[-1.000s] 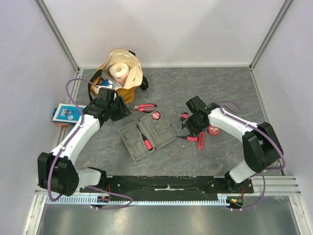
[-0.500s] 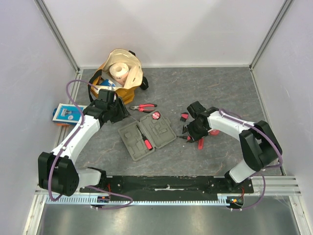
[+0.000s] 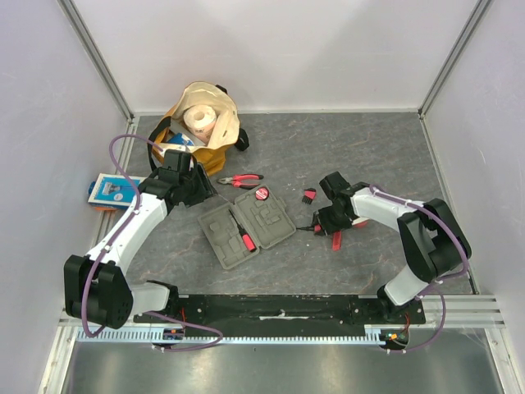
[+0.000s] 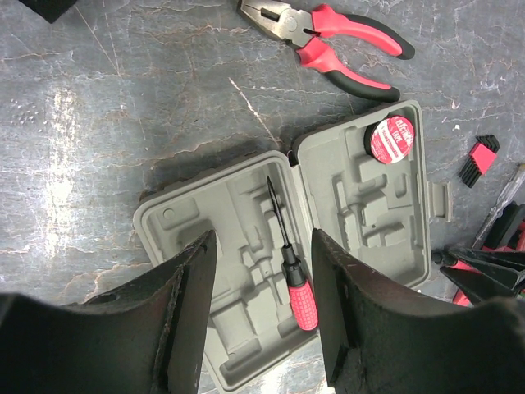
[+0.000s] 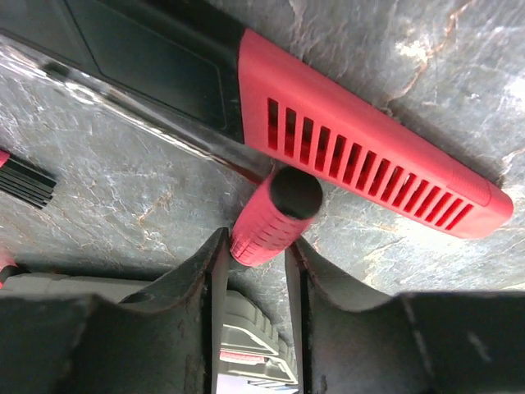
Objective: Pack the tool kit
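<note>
Right wrist shows right gripper [image 5: 254, 248] clamping a red screwdriver handle [image 5: 275, 215]; left gripper [image 4: 262, 238] gapes.

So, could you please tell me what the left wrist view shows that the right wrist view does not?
Left wrist only: the pliers, the tape measure, and a screwdriver lying in the open case. Right wrist only: a ribbed red handle between the right fingers, near a slotted red tool. Both: the grey table and some of the case.
</note>
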Controlling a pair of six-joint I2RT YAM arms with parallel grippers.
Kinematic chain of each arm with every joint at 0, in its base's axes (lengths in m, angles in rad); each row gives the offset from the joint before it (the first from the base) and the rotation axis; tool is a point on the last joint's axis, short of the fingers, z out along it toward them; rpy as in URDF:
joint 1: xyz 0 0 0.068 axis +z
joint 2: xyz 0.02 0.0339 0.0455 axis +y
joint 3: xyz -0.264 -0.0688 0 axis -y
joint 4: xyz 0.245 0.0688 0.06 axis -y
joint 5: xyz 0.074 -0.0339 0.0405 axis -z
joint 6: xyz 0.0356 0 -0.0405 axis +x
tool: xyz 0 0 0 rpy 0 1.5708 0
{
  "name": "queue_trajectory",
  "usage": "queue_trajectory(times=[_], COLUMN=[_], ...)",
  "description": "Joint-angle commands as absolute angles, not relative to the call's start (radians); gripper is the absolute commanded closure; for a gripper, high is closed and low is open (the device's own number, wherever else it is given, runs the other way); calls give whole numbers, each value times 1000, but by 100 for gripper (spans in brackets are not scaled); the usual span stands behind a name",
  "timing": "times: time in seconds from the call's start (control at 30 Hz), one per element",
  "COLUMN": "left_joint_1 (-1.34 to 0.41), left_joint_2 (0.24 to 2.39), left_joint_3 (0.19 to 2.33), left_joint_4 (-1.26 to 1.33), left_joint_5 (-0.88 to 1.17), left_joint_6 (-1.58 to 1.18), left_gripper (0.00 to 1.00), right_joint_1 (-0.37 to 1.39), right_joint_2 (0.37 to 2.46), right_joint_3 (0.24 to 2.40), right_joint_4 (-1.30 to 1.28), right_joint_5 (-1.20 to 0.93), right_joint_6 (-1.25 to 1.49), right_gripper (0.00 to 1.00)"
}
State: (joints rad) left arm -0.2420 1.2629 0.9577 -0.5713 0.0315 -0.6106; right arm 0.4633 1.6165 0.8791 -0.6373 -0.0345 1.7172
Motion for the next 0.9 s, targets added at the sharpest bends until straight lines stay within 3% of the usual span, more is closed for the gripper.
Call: queue_trajectory(times=[0.0, 0.17, 0.3, 0.87], left_joint_1=[-236, -236, -235, -226], left_joint_2=[1249, 1247, 1247, 1220], left_joint_3=[948, 950, 950, 946], left_joint_4=[-554, -552, -554, -577], left_joint_5=[17, 15, 15, -47], left_joint_6=[-574, -574, -572, -584], left_gripper=[44, 44, 44, 44], right_joint_1=[451, 451, 451, 468], right_joint_2=[1635, 1621, 1612, 1416], right_joint_3=[862, 890, 937, 1135], right_joint_4=[-615, -621, -658, -724], right_joint_5=[37, 78, 132, 590], right_joint_6=[1740, 1718, 1681, 1338], right_gripper=[66, 89, 100, 100])
